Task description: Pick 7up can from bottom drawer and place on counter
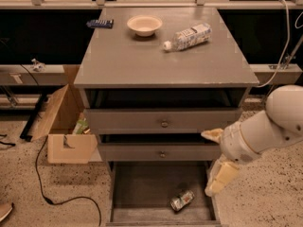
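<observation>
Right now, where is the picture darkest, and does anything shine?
Camera view: deep shadow lies under the counter; the can glints faintly in the dim bottom drawer; the pincer, at that drawer's right edge, is brightly lit.

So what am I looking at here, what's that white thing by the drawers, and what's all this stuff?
One camera looks down from in front on a grey cabinet. The white shape is a robot's arm. The cream two-fingered pincer at its end hangs open beside the cabinet, holding nothing. On the counter lie a bowl, a plastic bottle on its side and a small dark object. The bottom drawer is pulled out, with a 7up can lying inside.
</observation>
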You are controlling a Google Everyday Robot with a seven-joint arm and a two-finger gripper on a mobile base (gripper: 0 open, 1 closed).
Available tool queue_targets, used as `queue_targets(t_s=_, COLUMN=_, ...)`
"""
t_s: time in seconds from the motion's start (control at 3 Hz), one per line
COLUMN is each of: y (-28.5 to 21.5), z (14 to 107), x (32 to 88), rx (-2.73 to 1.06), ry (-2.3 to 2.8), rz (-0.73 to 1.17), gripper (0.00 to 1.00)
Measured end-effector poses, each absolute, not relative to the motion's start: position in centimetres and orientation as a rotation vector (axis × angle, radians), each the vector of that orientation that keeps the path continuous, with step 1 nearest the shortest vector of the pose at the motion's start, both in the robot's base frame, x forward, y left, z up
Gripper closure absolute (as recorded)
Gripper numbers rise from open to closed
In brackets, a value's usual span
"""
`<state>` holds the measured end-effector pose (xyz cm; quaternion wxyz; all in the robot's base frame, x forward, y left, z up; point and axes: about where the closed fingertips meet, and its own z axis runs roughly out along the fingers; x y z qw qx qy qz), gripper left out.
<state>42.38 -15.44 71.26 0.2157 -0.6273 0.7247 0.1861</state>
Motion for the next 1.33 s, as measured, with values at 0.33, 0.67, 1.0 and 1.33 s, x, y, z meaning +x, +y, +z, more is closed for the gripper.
queue_targets(t_s=0.33, y=-15.3, z=65.3, x=42.2, rx=-1.809, ry=1.953, rz=0.558, gripper=0.00)
queue_targets(t_s=0.67, y=-15.4, z=59.9, x=42.4, rx=-1.832, ry=1.904, rz=0.589, gripper=0.00)
queue_targets(t_s=1.0, y=-15.3, z=54.0, x=43.1, rx=-1.829, ry=1.865, rz=0.649, gripper=0.00)
queue_targets(t_s=1.33, y=-15.3, z=54.0, x=43.1, rx=-1.829, ry=1.865, rz=0.649, gripper=0.00)
